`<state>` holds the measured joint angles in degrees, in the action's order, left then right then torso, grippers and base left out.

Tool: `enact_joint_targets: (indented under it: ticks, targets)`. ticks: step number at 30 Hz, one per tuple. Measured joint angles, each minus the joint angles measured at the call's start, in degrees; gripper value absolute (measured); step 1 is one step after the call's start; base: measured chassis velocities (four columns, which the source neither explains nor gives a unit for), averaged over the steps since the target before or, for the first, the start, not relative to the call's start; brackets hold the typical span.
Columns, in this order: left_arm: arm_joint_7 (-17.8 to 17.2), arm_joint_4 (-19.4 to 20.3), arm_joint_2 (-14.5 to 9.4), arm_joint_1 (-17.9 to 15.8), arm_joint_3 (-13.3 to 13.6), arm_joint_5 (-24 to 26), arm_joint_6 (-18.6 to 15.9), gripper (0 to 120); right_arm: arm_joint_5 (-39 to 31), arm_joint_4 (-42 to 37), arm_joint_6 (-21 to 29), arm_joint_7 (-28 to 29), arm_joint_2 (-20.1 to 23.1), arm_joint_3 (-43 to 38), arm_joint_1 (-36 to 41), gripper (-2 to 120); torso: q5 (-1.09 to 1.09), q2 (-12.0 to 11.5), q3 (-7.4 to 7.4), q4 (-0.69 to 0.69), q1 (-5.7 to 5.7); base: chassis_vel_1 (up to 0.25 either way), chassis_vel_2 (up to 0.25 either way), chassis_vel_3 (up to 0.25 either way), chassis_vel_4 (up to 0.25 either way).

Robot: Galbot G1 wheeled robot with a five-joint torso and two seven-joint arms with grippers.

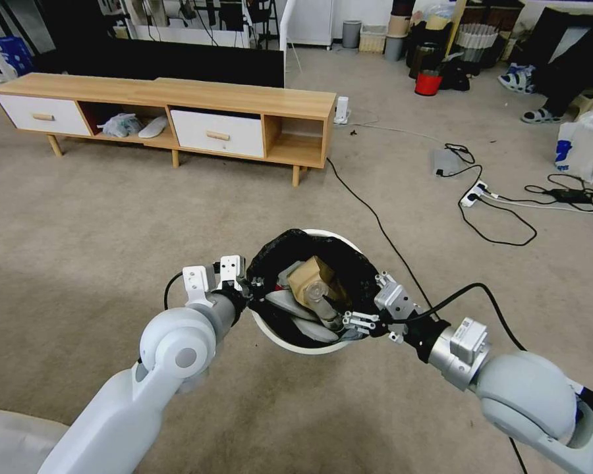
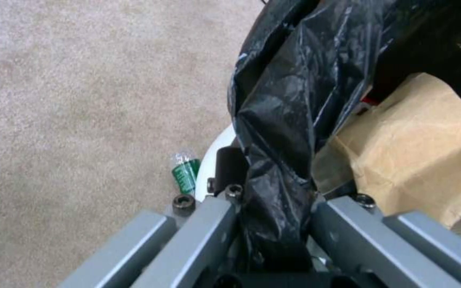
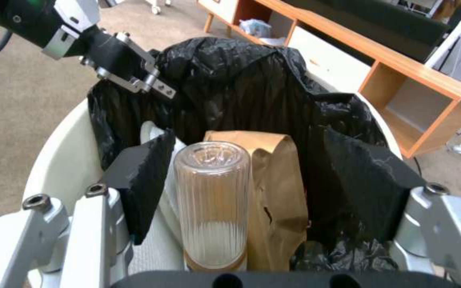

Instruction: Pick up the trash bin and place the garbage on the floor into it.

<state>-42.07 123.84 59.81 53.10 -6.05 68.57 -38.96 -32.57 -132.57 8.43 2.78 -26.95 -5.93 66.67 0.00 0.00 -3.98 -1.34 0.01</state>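
Note:
The trash bin (image 1: 290,342), white with a black bag over its rim, is right in front of me. My left gripper (image 1: 250,289) is shut on its left rim and bag, seen up close in the left wrist view (image 2: 273,200). My right gripper (image 1: 357,322) hangs open over the bin's near right side. A clear ribbed bottle (image 3: 212,200) stands between its spread pads (image 3: 140,180), inside the bin, beside a tan paper bag (image 3: 281,188). A small green-labelled bottle (image 2: 186,175) lies on the floor (image 2: 81,100) by the bin's wall.
A long wooden TV stand (image 1: 178,112) crosses the back. Black cables (image 1: 375,220) run over the carpet from it past the bin, with a power strip (image 1: 474,193) at the right. A red bucket (image 1: 428,82) and a white bag (image 1: 583,148) stand far right.

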Motion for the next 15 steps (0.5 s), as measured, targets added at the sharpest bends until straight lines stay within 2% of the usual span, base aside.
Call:
enact_joint_targets:
  ticks: [15]
  targets:
    - [0.2,-0.9,0.1,0.7,-0.6,-0.9,0.0,1,-0.2,-0.4,0.0,0.0,-0.1,-0.6,-0.6,76,0.00,0.0,0.00,-0.01,0.00,0.000,0.000,0.000,0.000]
